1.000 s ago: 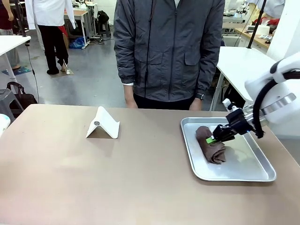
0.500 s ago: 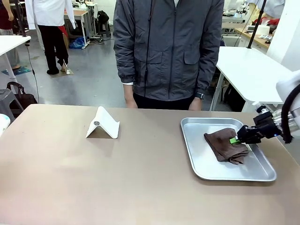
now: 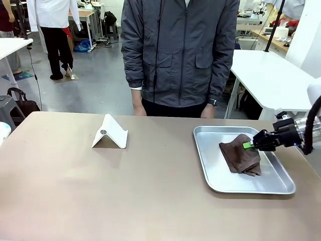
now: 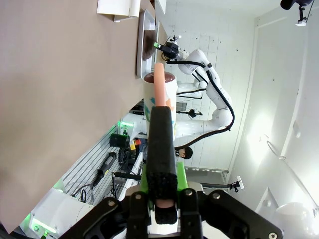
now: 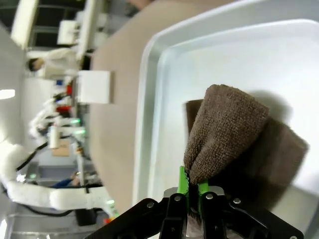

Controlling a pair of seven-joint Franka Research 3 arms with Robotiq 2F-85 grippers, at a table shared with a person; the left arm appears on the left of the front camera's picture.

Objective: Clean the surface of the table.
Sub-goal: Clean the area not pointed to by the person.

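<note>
The taupe-brown table (image 3: pixel 125 191) spans the front view. A silver tray (image 3: pixel 220 185) lies on its right part and holds a crumpled brown cloth (image 3: pixel 239 156). My right gripper (image 3: pixel 249 145) comes in low from the right and is shut on the cloth's upper right edge, lifting that edge a little. The right wrist view shows its green pads (image 5: pixel 183 183) pinching a fold of the cloth (image 5: pixel 224 129) over the tray (image 5: pixel 149 99). My left gripper (image 4: pixel 162 199) is shut on the black-wrapped peach handle of a white patterned cup, beside the table (image 4: pixel 60 99).
A white folded stand (image 3: pixel 110 133) sits on the table left of centre. A person in a grey jacket (image 3: pixel 180 50) stands at the far edge, hands down. The white patterned cup (image 4: pixel 160 94) is held in the air by the left gripper. White tables stand behind on the right.
My right gripper has drawn back to the right with the cloth's edge. The cloth has unrolled from a tight bundle into a looser heap farther right in the tray.
</note>
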